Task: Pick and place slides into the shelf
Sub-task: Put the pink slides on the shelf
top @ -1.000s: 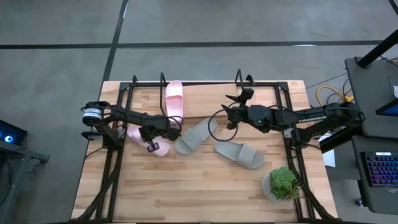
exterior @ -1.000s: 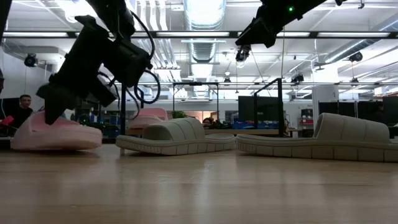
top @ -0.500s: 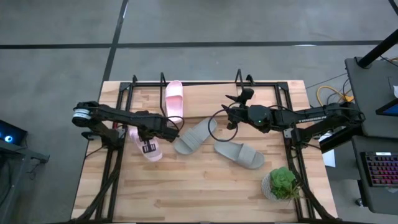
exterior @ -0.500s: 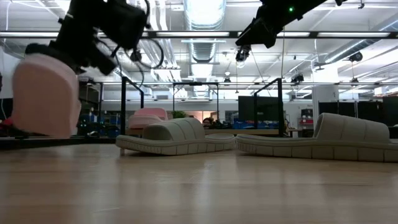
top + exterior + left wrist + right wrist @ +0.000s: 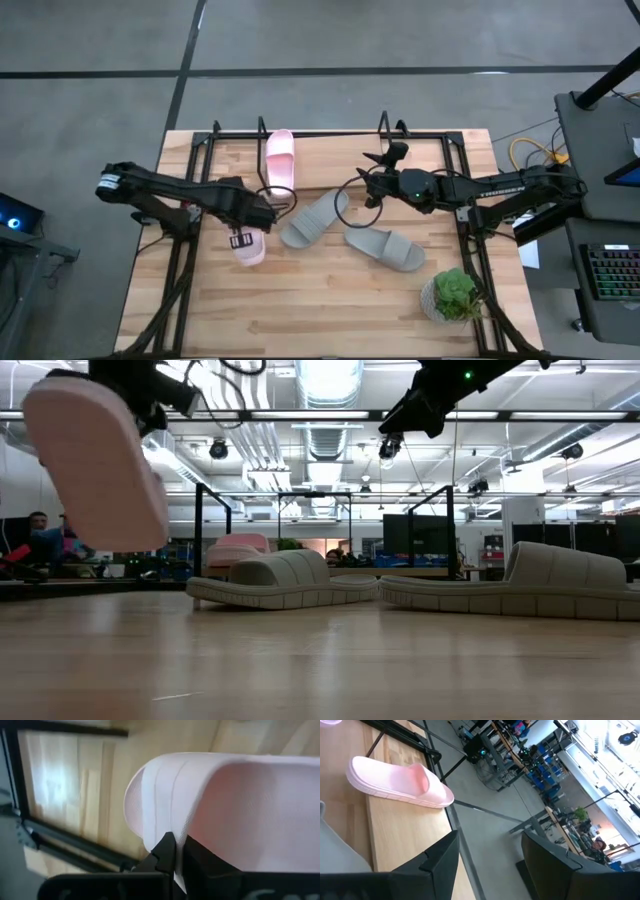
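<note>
Left gripper is clamped on the edge of a pale pink slide, held clear above the table with its sole tilted steeply. It looks light and rubbery (likely to flex), so the rim suits gripping. Its long axis runs toward the shelf, where the other pink slide lies. Right gripper hangs spread open above.
</note>
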Motion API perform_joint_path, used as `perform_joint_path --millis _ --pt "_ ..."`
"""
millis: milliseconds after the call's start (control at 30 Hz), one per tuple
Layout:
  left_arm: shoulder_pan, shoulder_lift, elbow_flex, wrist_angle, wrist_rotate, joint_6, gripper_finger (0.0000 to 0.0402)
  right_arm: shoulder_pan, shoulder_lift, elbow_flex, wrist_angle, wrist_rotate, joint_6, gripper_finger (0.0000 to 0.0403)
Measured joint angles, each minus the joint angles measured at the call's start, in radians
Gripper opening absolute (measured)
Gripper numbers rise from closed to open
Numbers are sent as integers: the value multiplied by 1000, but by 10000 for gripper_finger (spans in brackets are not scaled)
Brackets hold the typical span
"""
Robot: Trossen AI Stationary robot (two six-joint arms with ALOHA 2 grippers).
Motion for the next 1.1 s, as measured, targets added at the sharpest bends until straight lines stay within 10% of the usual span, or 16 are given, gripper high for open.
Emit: perform_joint_path --millis 500,833,1100 --pt "-105 -41 6 236 -66 157 0 0 -8 0 8 0 -6 206" --pt "-92 -18 6 452 -564 400 0 0 -9 0 8 0 -6 206" --pt "-21 -13 6 697 -684 531 0 0 -9 0 8 1 -5 205"
